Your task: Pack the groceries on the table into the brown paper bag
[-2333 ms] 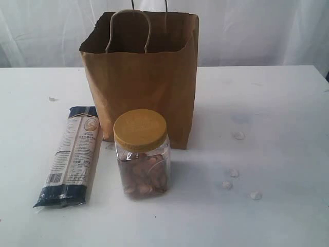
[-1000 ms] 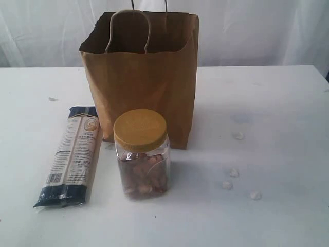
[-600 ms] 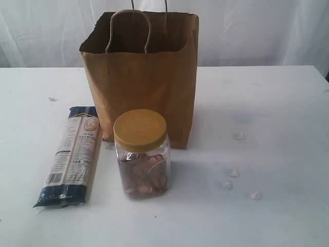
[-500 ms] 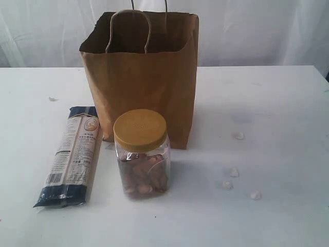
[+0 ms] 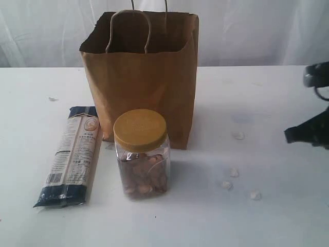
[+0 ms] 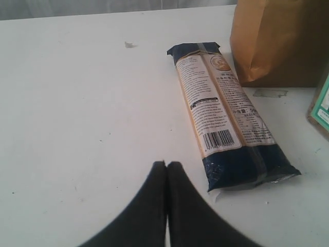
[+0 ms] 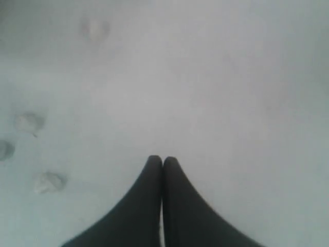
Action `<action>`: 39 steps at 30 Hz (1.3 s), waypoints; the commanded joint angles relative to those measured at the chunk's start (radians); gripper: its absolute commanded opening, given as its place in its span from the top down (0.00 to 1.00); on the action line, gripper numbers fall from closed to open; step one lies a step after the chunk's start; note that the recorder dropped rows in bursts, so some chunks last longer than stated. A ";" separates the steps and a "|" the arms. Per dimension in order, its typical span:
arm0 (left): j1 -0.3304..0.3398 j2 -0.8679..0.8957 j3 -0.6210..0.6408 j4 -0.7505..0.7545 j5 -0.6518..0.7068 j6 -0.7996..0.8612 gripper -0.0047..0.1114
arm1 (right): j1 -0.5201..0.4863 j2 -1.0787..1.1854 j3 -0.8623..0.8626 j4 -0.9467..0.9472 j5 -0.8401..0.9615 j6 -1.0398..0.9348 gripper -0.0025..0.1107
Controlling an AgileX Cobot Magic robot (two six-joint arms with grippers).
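Observation:
The brown paper bag (image 5: 139, 82) stands open at the back middle of the white table (image 5: 267, 98). In front of it stands the clear yellow-lidded jar (image 5: 141, 154). To the jar's left the long navy-beige pasta packet (image 5: 72, 154) lies flat. My right gripper (image 5: 290, 137) is at the far right, well away from the jar; its wrist view shows it (image 7: 163, 159) shut and empty over bare table. My left gripper (image 6: 166, 163) is shut and empty, just short of the packet (image 6: 226, 123), with the bag (image 6: 277, 41) beyond. The other groceries are out of view.
Several small white crumbs (image 5: 234, 173) lie on the table to the right of the jar, and some of these crumbs (image 7: 49, 181) show near the right gripper. One more crumb (image 5: 52, 99) lies at the far left. A white curtain hangs behind.
My right arm has come into the exterior view from the right edge. The bag, jar and packet have not moved.

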 commanded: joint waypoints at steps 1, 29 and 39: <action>0.003 -0.005 0.003 -0.005 0.002 -0.005 0.96 | -0.002 0.251 -0.153 0.101 0.066 -0.078 0.98; 0.003 -0.005 0.003 -0.005 0.002 -0.005 0.96 | -0.002 0.586 -0.403 0.730 -0.042 -0.699 0.57; 0.003 -0.005 0.003 -0.005 0.002 -0.005 0.96 | -0.002 0.634 -0.415 0.700 -0.086 -0.699 0.57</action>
